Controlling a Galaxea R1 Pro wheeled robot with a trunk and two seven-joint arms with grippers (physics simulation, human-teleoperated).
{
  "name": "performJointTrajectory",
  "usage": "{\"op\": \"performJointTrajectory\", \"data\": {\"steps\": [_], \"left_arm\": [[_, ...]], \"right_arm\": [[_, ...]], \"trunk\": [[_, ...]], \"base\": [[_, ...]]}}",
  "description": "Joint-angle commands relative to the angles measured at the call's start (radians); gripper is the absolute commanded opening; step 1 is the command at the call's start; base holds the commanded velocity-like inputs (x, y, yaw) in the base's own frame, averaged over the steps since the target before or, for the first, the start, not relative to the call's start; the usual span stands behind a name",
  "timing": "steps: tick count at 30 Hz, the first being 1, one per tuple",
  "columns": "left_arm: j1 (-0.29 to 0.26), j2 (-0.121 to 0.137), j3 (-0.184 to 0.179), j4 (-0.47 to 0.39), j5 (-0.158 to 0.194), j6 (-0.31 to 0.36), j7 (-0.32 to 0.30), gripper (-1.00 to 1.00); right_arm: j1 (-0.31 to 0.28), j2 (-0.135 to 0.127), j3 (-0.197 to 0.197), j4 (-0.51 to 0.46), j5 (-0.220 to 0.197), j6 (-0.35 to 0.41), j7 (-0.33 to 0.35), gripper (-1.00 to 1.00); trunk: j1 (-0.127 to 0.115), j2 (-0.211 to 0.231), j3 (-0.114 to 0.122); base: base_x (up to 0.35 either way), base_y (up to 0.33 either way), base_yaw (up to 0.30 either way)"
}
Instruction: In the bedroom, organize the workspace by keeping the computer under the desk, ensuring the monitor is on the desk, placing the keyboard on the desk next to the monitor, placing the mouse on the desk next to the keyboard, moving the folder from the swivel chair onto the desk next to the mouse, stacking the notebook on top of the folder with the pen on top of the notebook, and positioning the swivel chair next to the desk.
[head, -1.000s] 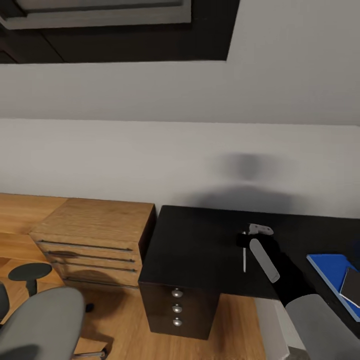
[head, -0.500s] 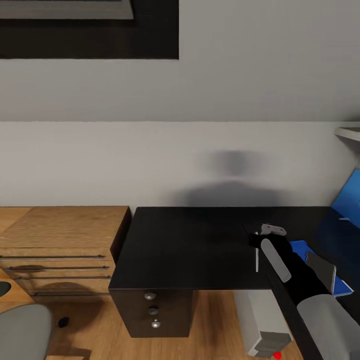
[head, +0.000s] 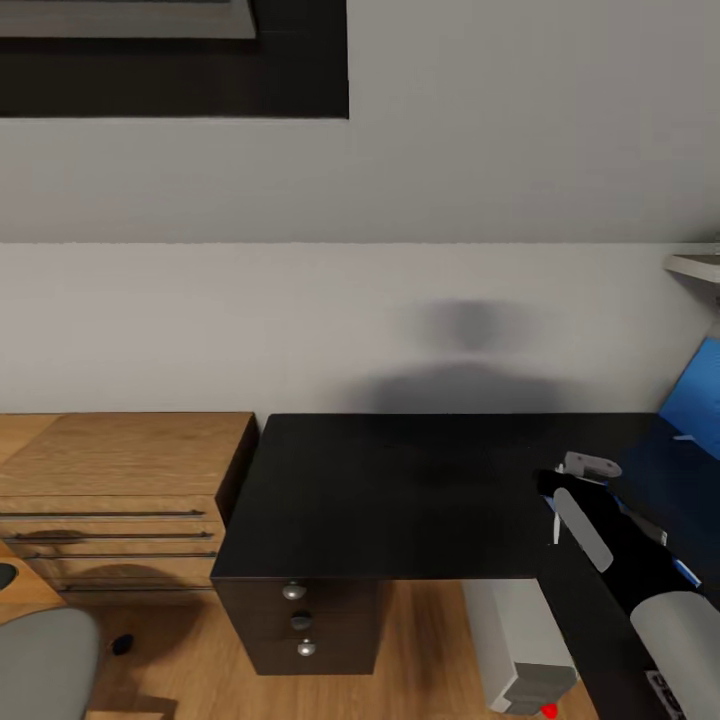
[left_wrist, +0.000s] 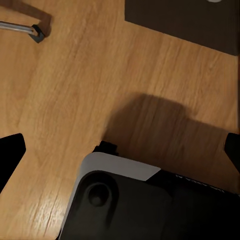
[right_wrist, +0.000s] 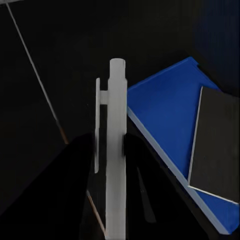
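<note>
Head view: right gripper (head: 556, 507) over right part of black desk (head: 400, 490), pinching white pen (head: 555, 522), pen hanging tip-down just above desk top. Computer (head: 520, 640) on wood floor (head: 420, 650) under desk, beside black drawer unit (head: 300, 620) with silver knobs. Light-wood chest of drawers (head: 120, 480) at desk's left end. Corner of grey swivel chair (head: 45, 665) at lower left, apart from desk. Monitor edge (head: 700, 395) lit blue at far right.

Right wrist view: pen (right_wrist: 115, 150) clamped between dark fingers (right_wrist: 75, 190), over desk top. Blue folder (right_wrist: 165, 125) flat on desk just beside pen, dark grey notebook (right_wrist: 215, 145) stacked on folder.

Left wrist view: left gripper (left_wrist: 120, 155) spread wide, holding nothing, above floor; chair castor (left_wrist: 36, 31) near a corner of picture.
</note>
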Motion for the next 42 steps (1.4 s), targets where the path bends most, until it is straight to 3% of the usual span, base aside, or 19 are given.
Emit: {"op": "performJointTrajectory", "data": {"steps": [1,8,16,30,35,42], "left_arm": [[0.0,-0.001,0.003,0.0,0.006,-0.003,0.0,1.0],[0.0,-0.001,0.003,0.0,0.007,-0.002,0.0,1.0],[0.0,-0.001,0.003,0.001,0.007,-0.002,0.0,1.0],[0.0,-0.001,0.003,0.001,0.007,-0.004,0.0,1.0],[0.0,0.0,0.003,0.001,0.007,-0.004,0.0,1.0],[0.0,0.0,0.003,0.001,0.008,-0.004,0.0,1.0]], "right_arm": [[-0.001,-0.005,0.004,0.002,-0.01,-0.001,-0.009,-1.0],[-0.002,-0.024,0.003,0.033,-0.006,-0.038,-0.006,-1.0],[-0.002,-0.026,0.003,0.039,-0.006,-0.056,-0.004,-1.0],[-0.002,-0.026,0.003,0.044,-0.005,-0.062,-0.004,-1.0],[-0.003,-0.023,0.009,0.125,0.024,-0.19,0.009,-1.0],[-0.006,-0.023,0.009,0.194,0.042,-0.212,0.02,-1.0]], "trunk": [[0.001,-0.002,-0.002],[0.001,-0.002,-0.002],[0.001,-0.002,0.0],[0.001,-0.002,0.013],[0.001,-0.002,0.014],[0.001,-0.002,0.014]], "base": [[0.0,-0.249,0.0],[0.0,-0.232,0.0],[0.0,-0.097,-0.045],[0.0,-0.003,-0.199],[0.065,0.0,-0.029],[0.139,0.0,-0.001]]}}
